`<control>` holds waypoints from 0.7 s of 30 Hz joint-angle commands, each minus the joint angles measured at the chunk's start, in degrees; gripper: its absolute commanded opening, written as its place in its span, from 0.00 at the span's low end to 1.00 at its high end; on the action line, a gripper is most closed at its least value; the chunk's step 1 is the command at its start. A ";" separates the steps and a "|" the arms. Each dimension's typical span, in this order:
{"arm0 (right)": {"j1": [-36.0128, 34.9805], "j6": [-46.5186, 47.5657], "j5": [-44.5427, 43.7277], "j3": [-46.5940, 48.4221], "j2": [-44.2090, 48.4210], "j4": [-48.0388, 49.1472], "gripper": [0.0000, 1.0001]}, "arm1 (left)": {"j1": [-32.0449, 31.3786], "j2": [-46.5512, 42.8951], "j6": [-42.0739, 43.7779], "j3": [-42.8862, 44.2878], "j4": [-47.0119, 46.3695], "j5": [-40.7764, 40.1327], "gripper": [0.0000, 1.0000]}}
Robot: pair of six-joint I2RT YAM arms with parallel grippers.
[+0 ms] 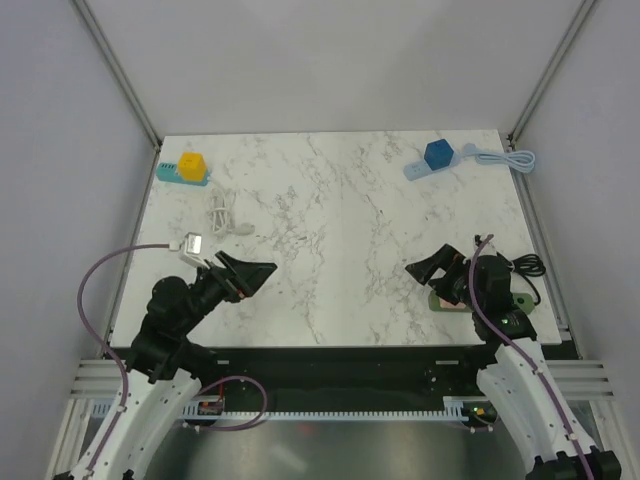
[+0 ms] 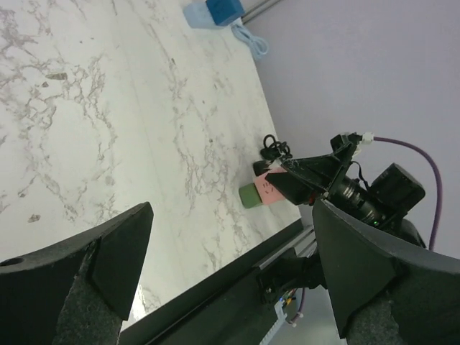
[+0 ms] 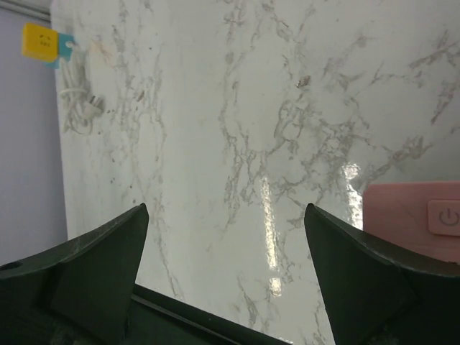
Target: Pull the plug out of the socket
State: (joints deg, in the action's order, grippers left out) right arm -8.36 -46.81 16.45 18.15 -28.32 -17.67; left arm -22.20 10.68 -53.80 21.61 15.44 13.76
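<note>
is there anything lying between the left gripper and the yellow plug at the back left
Only the coiled white cord, lying flat on the table roughly between the open left gripper and the yellow plug on its teal socket strip. Nothing upright blocks the way.

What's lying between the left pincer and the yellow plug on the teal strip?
The top view shows only the coiled white cable between the left pincer and the yellow plug.

The table [image 1: 340, 230] is grey-veined white marble, with a yellow plug [image 1: 191, 163] on a teal strip [image 1: 168, 173], a blue plug [image 1: 438, 154] on a pale-blue strip [image 1: 416, 170], and a pink block [image 3: 402, 212], perhaps green-ended.
</note>
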 commanded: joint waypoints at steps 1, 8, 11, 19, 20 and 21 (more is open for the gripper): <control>0.27 5.40 -6.78 4.52 -5.33 -4.30 0.98 | 0.22 7.23 7.57 7.82 8.45 -0.48 1.00; 0.19 11.64 -3.90 9.79 -16.76 -4.74 0.98 | 0.40 22.00 8.01 21.60 14.40 -11.19 1.00; 0.19 14.81 1.28 11.55 -22.38 -3.34 0.98 | 0.75 32.19 10.55 28.90 17.16 -13.41 1.00; 0.01 22.01 10.09 15.76 -31.45 -3.15 0.98 | 8.64 54.87 13.99 40.96 18.92 -12.18 0.95; -0.25 22.46 10.70 16.21 -31.62 -3.68 0.98 | 9.70 56.54 13.81 41.49 18.92 -12.09 0.94; -0.25 22.63 11.32 16.56 -31.36 -3.77 0.98 | 10.67 57.95 14.16 42.11 18.92 -12.44 0.93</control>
State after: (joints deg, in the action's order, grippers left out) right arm -8.47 -29.50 25.12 32.58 -58.85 -21.17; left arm -14.59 65.84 -42.50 60.75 31.66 3.01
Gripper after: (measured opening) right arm 0.982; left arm 0.936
